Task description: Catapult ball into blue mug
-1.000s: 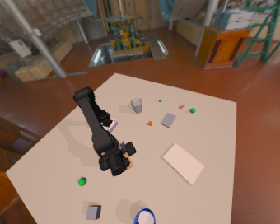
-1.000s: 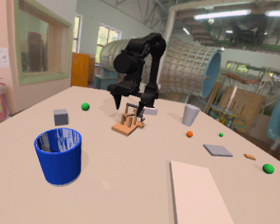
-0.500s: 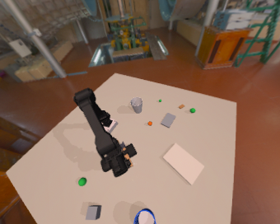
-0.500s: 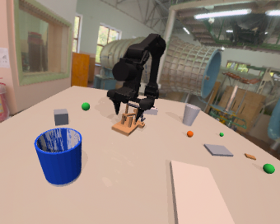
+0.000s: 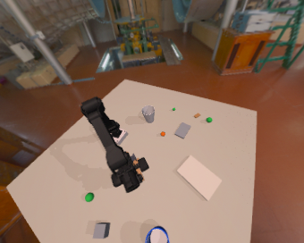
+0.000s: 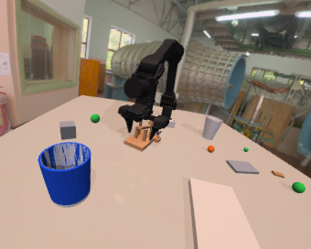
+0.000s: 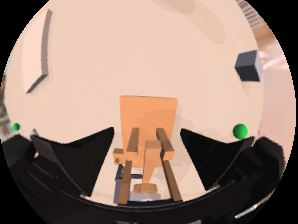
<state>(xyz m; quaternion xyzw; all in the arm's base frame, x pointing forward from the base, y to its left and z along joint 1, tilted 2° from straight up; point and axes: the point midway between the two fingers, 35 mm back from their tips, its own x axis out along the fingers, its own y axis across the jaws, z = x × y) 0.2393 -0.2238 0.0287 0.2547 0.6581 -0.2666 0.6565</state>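
The orange-brown catapult (image 5: 139, 172) (image 6: 137, 144) (image 7: 148, 109) stands on the table, its flat base toward the top in the wrist view. My gripper (image 6: 141, 133) (image 7: 148, 131) is open and empty, with one finger on each side of the catapult's uprights. Whether the fingers touch it I cannot tell. The blue mug (image 5: 157, 229) (image 6: 68, 183) stands upright near the table edge, outside the wrist view. An orange ball (image 5: 163, 134) (image 6: 211, 148) lies on the table beyond the catapult. No ball shows on the catapult, whose rear is partly hidden.
A green ball (image 5: 89, 196) (image 6: 95, 118) (image 7: 240, 131) and a grey block (image 5: 100, 230) (image 6: 68, 132) (image 7: 246, 66) lie to one side. Across are a pale slab (image 5: 199, 177) (image 6: 219, 211) (image 7: 36, 55), a grey tile (image 5: 182, 129) (image 6: 242, 167), a grey cup (image 5: 148, 115) (image 6: 210, 128) and another green ball (image 5: 209, 120) (image 6: 298, 187).
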